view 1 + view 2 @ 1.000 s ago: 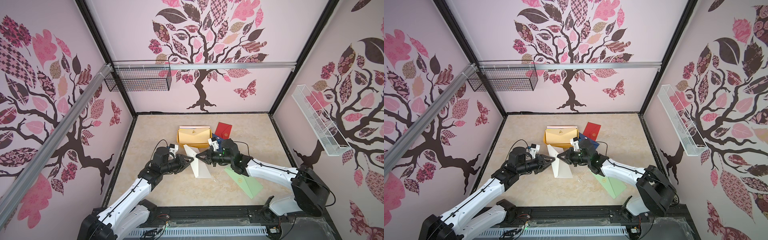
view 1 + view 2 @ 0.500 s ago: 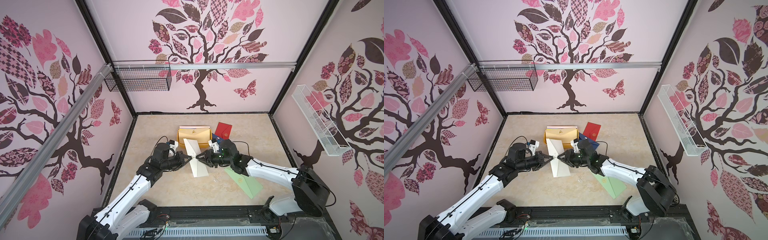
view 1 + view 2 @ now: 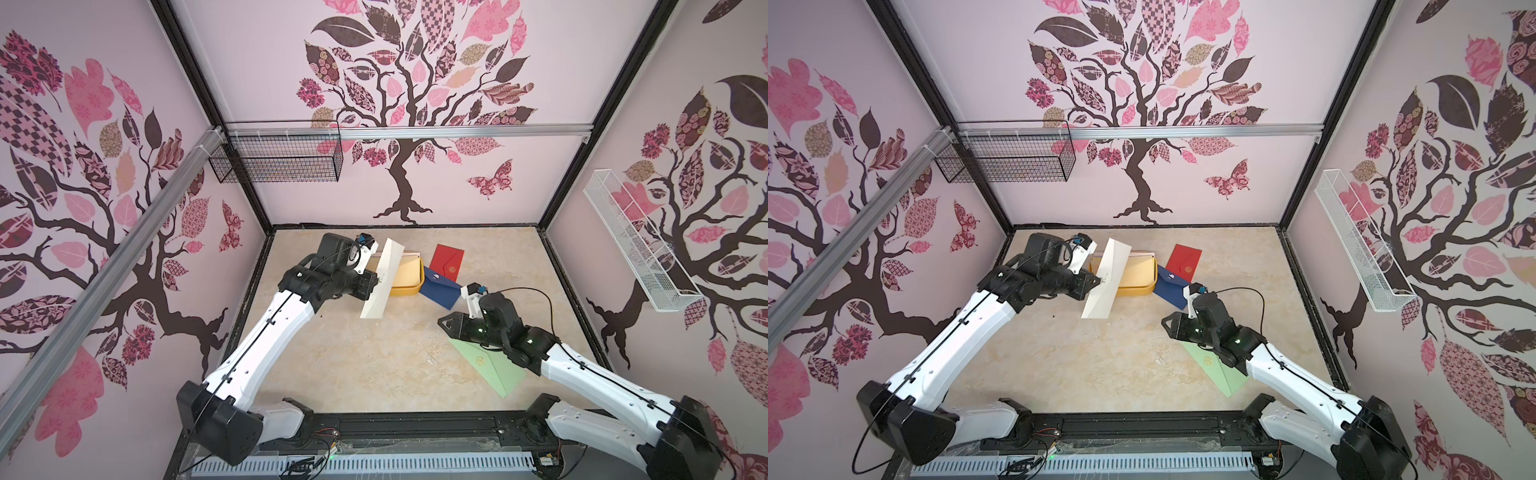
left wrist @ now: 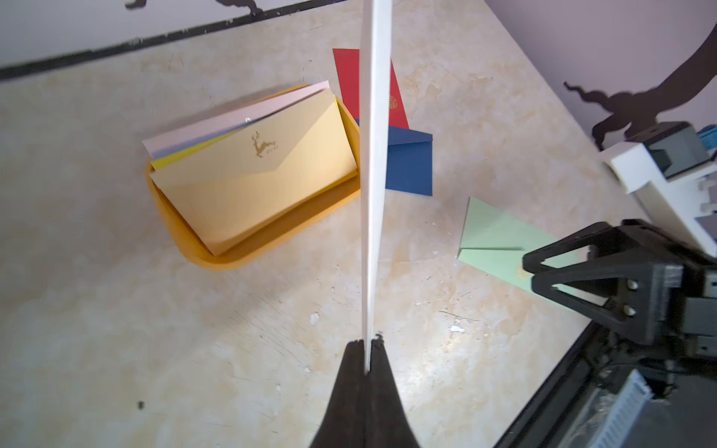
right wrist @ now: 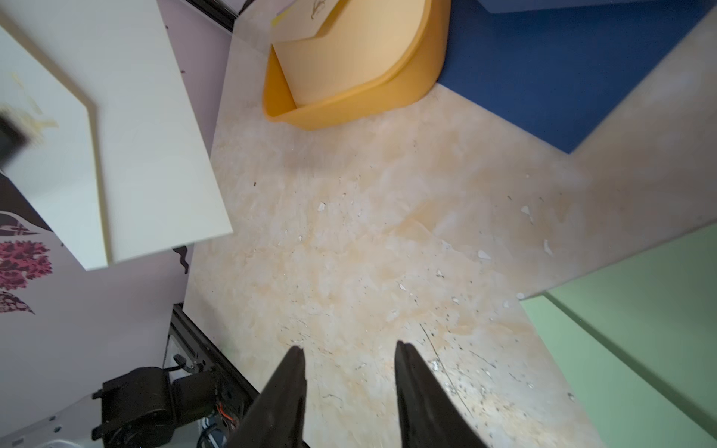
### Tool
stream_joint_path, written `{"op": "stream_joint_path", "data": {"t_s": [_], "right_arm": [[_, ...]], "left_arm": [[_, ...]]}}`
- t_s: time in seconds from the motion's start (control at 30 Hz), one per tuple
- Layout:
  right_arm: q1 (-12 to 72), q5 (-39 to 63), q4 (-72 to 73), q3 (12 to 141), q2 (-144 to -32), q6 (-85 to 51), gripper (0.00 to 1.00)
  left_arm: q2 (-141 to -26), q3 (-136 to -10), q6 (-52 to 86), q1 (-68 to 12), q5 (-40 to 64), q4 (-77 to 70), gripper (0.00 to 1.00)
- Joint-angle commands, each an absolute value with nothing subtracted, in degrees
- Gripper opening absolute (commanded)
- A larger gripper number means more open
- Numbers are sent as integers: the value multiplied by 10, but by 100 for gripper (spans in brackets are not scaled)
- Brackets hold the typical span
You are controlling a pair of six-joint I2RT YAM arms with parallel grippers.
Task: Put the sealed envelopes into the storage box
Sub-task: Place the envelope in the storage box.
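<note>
Beige marble-look worktop (image 3: 374, 374), pink tree-print walls (image 3: 270, 62) on three sides.

My left gripper (image 4: 366, 345) is clamped on the white envelope (image 3: 382, 284), pinching the middle of one long edge. It's off the surface, standing on edge and tilted. In both top views its far end crosses the left end of the storage box (image 3: 405, 289). The left wrist view sees it edge-on. The right wrist view shows its pointed flap and a faint gold mark, blurred.

The storage box is a shallow yellow-orange tub with rounded corners, near the middle of the worktop's rear edge. A tan envelope (image 4: 256, 182) with a gold deer emblem lies on top inside. A yellow envelope (image 4: 165, 163) and a pink envelope (image 4: 232, 112) fan out beneath it.

On the worktop:
- red envelope (image 3: 446, 262): gold round emblem, flat, just right of the box on the rear side
- navy envelope (image 3: 440, 286): small white emblem, against the box's right end, meeting the red one's corner
- light green envelope (image 3: 486, 365): gold emblem, flat, toward the front right corner, partly under my right arm

My right gripper (image 5: 349, 351) has its jaws partly apart with nothing between them. It sits over bare worktop, just beside the light green envelope's near corner.
</note>
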State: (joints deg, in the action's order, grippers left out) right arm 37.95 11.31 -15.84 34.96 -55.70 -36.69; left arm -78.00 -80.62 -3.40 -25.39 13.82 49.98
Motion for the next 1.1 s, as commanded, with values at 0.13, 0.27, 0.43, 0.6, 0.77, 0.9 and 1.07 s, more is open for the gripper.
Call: {"op": "stream_joint_path", "data": {"t_s": [0.13,0.27,0.43,0.6,0.77,0.9,1.07], "right_arm": [[379,114,-219,333,-497,-324,42],[379,122,-240,331,-487,-314,41],[378,126,-250,333,-489,-303,41],[378,142,-251,340,-506,-302,41],[378,146,-256,341,-514,-301,41],[378,147,-257,338,-518,-296,41],[378,147,-255,337,-525,-291,41]], "left_arm": [[-930,-989,-323,-252,29,635,0],[-998,-1064,-421,-258,-13,666,0],[-1083,-1135,-523,-266,-20,703,0],[-1148,-1187,-569,-265,-20,701,0],[-1216,-1255,-593,-260,7,731,0],[-1267,-1292,-603,-250,16,754,0],[-1302,-1320,-610,-240,44,778,0]]}}
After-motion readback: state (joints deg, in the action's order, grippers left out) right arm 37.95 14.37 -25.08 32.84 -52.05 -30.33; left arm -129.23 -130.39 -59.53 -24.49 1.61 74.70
